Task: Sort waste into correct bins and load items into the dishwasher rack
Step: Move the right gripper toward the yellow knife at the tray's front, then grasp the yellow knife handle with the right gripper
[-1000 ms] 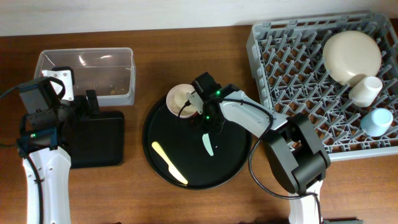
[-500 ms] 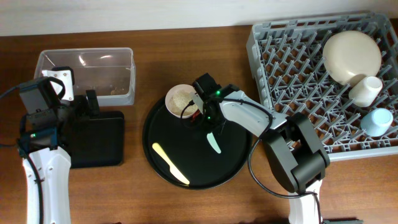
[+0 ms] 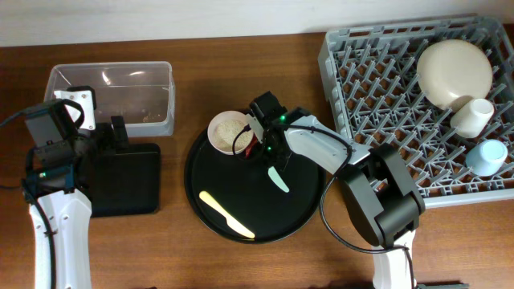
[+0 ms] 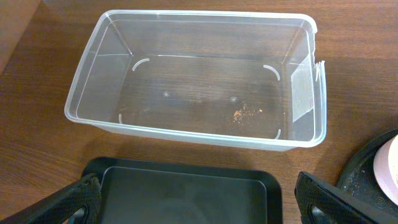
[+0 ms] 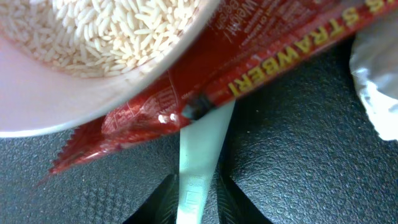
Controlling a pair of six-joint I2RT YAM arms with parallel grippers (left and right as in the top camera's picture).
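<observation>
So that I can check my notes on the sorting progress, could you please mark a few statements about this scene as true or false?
1. The cream plate stands in the dishwasher rack. True.
2. The bowl is empty. False: it holds rice grains.
3. The yellow spoon lies in the rack. False: it lies on the round black tray.
4. The left hand is open and holds nothing. True.
5. The red wrapper is in the clear tub. False: it lies against the bowl on the round tray; the tub holds only a few crumbs.
</observation>
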